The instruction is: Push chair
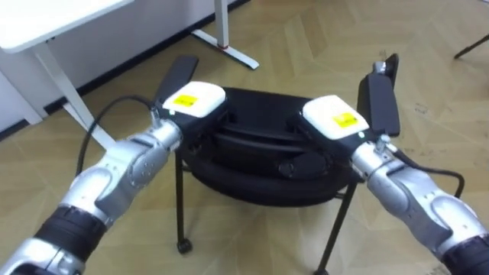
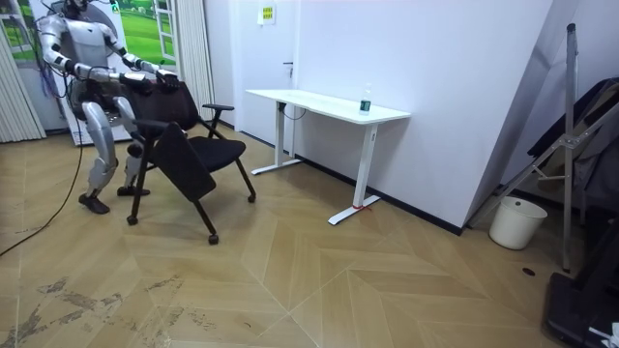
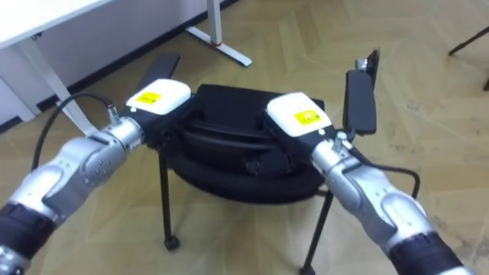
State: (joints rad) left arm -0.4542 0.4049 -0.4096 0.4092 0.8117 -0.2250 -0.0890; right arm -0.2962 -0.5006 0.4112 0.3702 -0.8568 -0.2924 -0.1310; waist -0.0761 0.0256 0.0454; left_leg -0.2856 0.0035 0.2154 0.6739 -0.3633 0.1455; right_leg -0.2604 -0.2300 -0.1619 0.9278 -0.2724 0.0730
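White-backed left hand point(image 1: 191, 101) and right hand point(image 1: 335, 117) set on the black chair point(image 1: 260, 191) at its backrest top, just ahead on the wood floor point(image 1: 306, 30); fingers hidden over the edge, open or curled impossible to tell. Likely light, stiff-framed, free-rolling on castors point(image 1: 183, 245): best pushed evenly at that rigid rim. Beyond, white table point(image 1: 46, 23).

Floor: pale herringbone parquet point(image 2: 319, 280), scuffed at near left.
Walls: plain white point(image 2: 455, 87).
Far centre: white desk point(image 2: 329, 103) on white legs, against the wall.
Far left: white door point(image 2: 266, 87).
Right: white bucket point(image 2: 510, 222) near a metal stand point(image 2: 568, 145).
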